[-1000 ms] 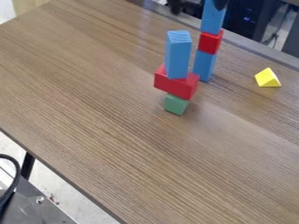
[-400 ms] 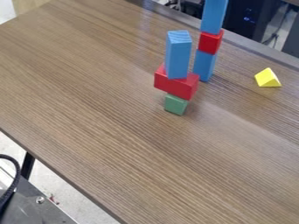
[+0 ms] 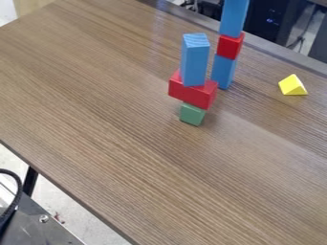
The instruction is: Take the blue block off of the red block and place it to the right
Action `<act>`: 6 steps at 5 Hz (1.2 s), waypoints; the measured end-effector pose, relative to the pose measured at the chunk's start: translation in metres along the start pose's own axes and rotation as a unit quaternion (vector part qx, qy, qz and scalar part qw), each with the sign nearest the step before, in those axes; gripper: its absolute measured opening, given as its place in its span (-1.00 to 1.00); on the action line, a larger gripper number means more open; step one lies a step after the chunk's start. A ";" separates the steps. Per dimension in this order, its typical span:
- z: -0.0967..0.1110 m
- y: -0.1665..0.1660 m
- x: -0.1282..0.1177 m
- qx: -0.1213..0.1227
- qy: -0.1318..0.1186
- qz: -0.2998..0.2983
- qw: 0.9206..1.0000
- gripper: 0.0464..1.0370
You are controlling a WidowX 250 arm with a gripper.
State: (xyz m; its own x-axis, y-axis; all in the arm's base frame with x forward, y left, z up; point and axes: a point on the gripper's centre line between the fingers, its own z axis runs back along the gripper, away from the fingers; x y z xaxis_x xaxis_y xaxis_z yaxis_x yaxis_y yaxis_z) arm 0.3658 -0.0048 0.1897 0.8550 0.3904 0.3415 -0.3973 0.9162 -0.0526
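Observation:
Two block stacks stand on the wooden table (image 3: 127, 139). In the nearer one, a tall blue block (image 3: 194, 60) stands upright on a wide red block (image 3: 193, 94), which rests on a small green block (image 3: 191, 114). Just behind and to the right, the other stack has an upright blue block (image 3: 223, 71) at its base, a red cube (image 3: 230, 46) on that, and another upright blue block (image 3: 234, 18) on the cube, its upper end cut off by the top edge of the view.
A yellow triangular block (image 3: 292, 85) lies to the right of both stacks. The table's far edge runs behind them, with dark equipment (image 3: 265, 21) beyond. A black cable and a grey metal surface (image 3: 45, 225) are at the lower left.
The dark gripper parts seen at the top edge by the upper blue block a second ago have gone out of view. Both stacks and the yellow block have kept their places.

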 end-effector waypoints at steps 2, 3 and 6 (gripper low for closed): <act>-0.002 -0.005 0.005 -0.013 -0.007 -0.027 1.000 0.93; -0.008 -0.007 0.007 -0.015 -0.004 -0.029 0.999 0.93; -0.020 -0.014 0.019 -0.017 -0.009 -0.036 0.999 0.93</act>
State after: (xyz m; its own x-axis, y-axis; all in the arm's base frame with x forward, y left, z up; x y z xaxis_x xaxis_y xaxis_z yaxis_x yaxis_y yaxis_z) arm 0.3946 -0.0087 0.1787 0.8743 0.3223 0.3630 -0.3237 0.9443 -0.0588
